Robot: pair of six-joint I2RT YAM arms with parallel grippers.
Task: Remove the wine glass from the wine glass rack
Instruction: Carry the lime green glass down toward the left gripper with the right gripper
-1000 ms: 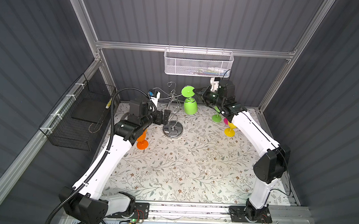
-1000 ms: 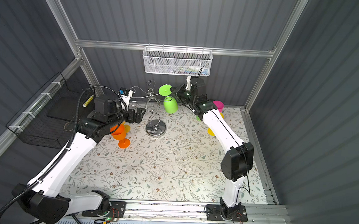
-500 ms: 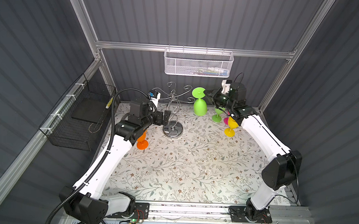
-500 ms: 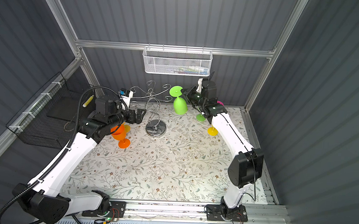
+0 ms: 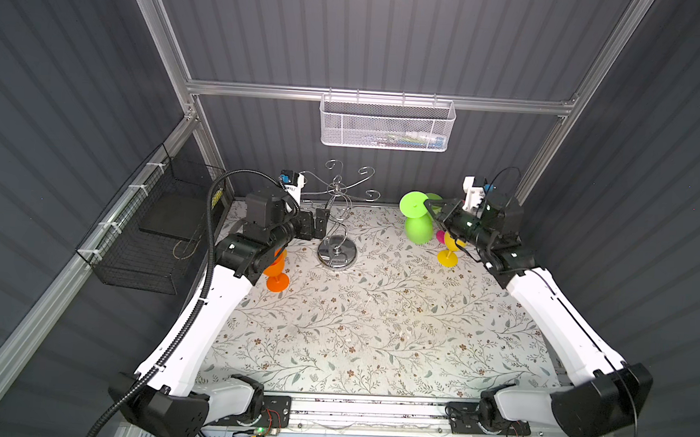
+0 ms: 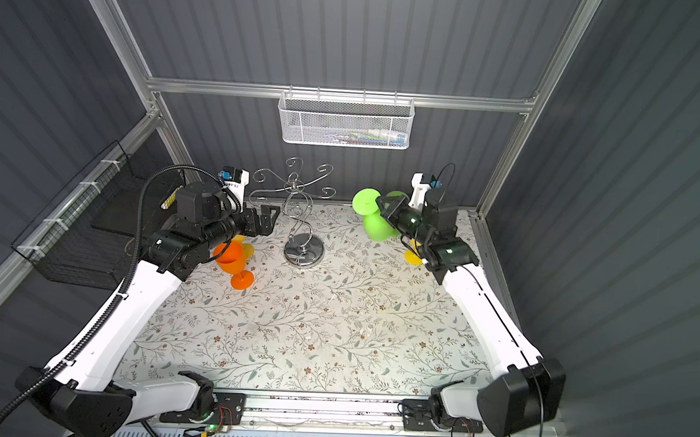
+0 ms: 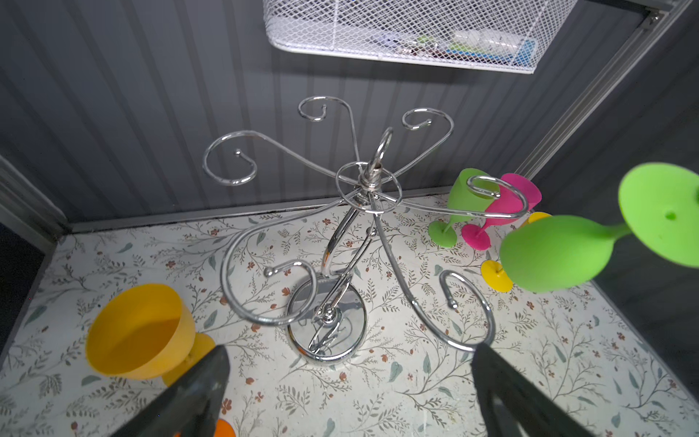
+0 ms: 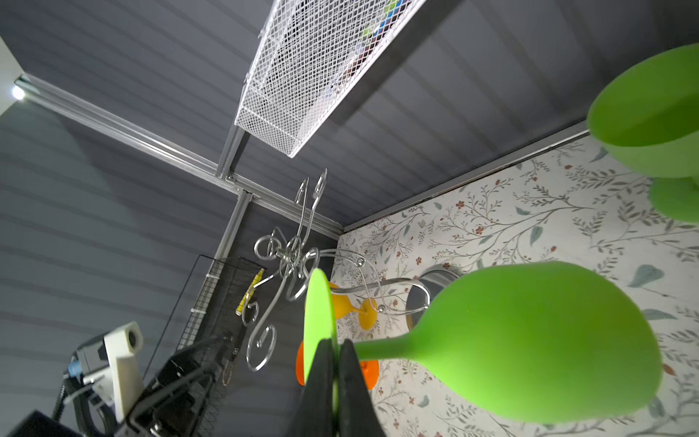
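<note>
Wine glass [image 5: 417,230], green, hangs bowl-down in the air well right of the rack [image 5: 339,210], clear of every curled arm. I judge the lift-off done and the carry in hand. My right gripper [image 8: 334,350] pinches the rim of its foot. Left gripper [image 5: 316,224] sits beside the rack's stem, fingers spread, holding nothing. Next: turn the glass upright and set it on a bare patch of the floral table [image 5: 375,321], minding the yellow glass [image 5: 447,258] close by. Grey slatted walls; white mesh basket [image 5: 387,124] behind.
</note>
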